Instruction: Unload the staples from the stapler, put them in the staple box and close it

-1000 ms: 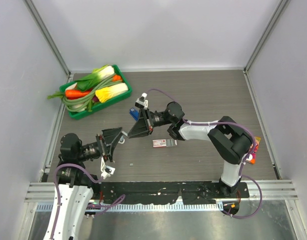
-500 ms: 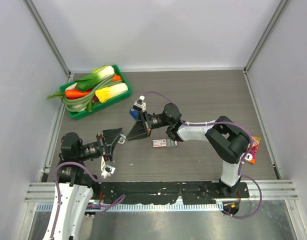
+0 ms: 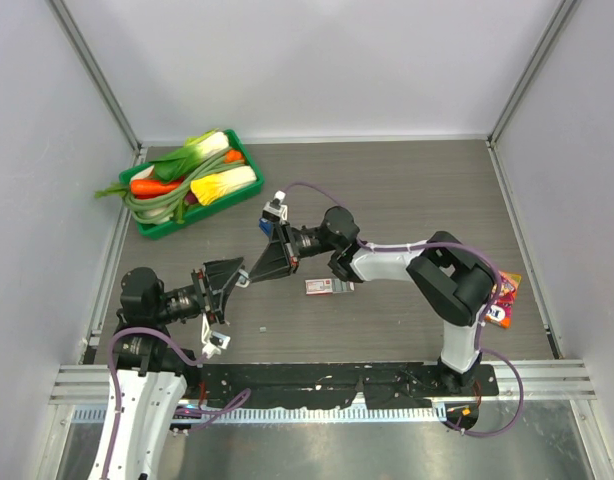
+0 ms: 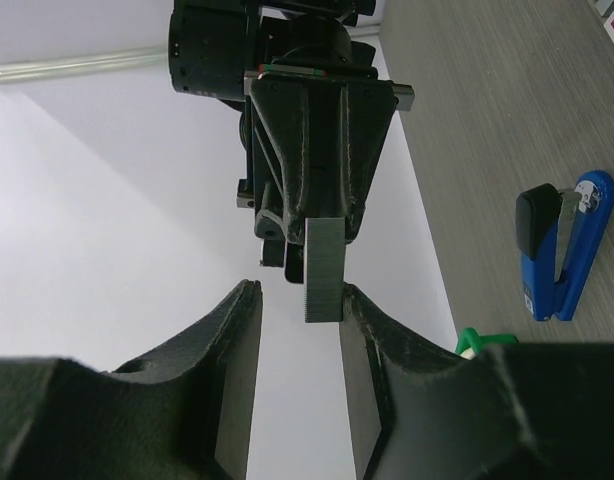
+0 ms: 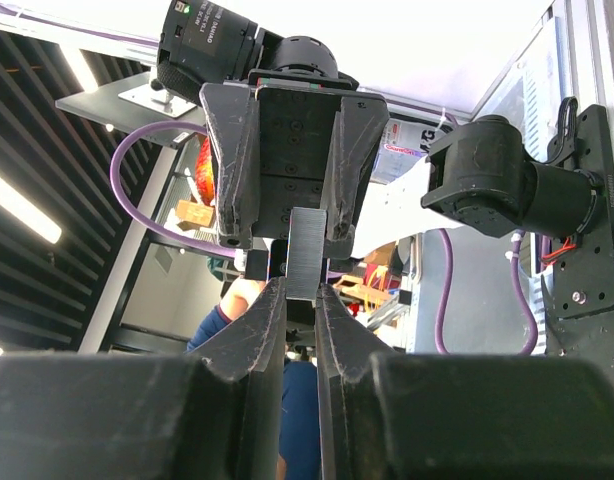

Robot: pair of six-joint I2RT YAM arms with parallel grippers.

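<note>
My right gripper [image 3: 259,272] is shut on a grey ridged strip of staples [image 5: 307,255] and holds it above the table, pointing at my left gripper [image 3: 242,276]. In the left wrist view the strip [image 4: 324,270] sticks into the gap between the open left fingers [image 4: 237,330], close against the right-hand one. The stapler [image 4: 562,245] is blue with a black end and lies on the table. In the top view only a bit of the stapler [image 3: 268,227] shows beside the right arm.
A flat red-and-white box [image 3: 328,287] lies under the right forearm. A green tray [image 3: 147,228] of vegetables stands at the back left. An orange packet [image 3: 502,300] lies at the right, by the right arm's base.
My right gripper has moved only slightly left with the staple strip, still at my left gripper's fingertips. The left arm has barely moved.
</note>
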